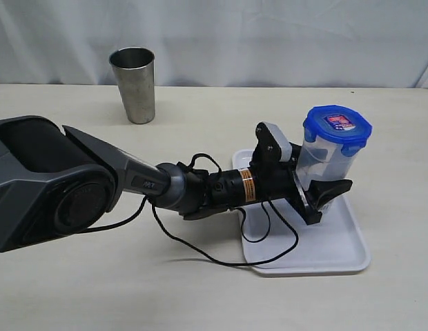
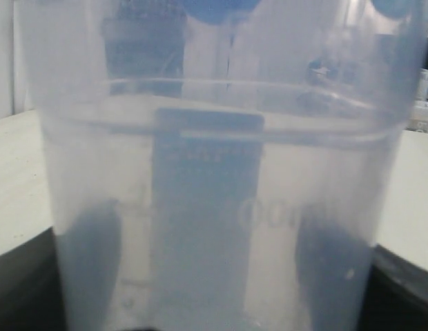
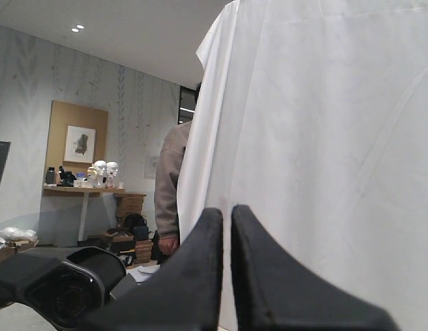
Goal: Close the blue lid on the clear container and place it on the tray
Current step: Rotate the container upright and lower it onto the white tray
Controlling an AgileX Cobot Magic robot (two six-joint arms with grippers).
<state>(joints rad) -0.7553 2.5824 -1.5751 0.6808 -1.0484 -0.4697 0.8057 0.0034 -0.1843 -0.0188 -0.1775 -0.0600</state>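
The clear container (image 1: 324,157) stands upright over the far right part of the white tray (image 1: 331,252), with the blue lid (image 1: 337,126) sitting on its mouth. My left gripper (image 1: 323,181) reaches in from the left and is shut on the container's lower half, one dark finger (image 1: 333,187) in front and the other behind. The fingers hide the container's base. In the left wrist view the container (image 2: 214,172) fills the frame, with the left gripper (image 2: 214,276) around it. My right gripper (image 3: 226,214) is shut and holds nothing, facing a white curtain.
A grey steel cup (image 1: 134,84) stands at the back left of the table. The left arm (image 1: 96,179) and its loose black cable (image 1: 221,258) lie across the table's middle, over the tray's left edge. A white curtain backs the table.
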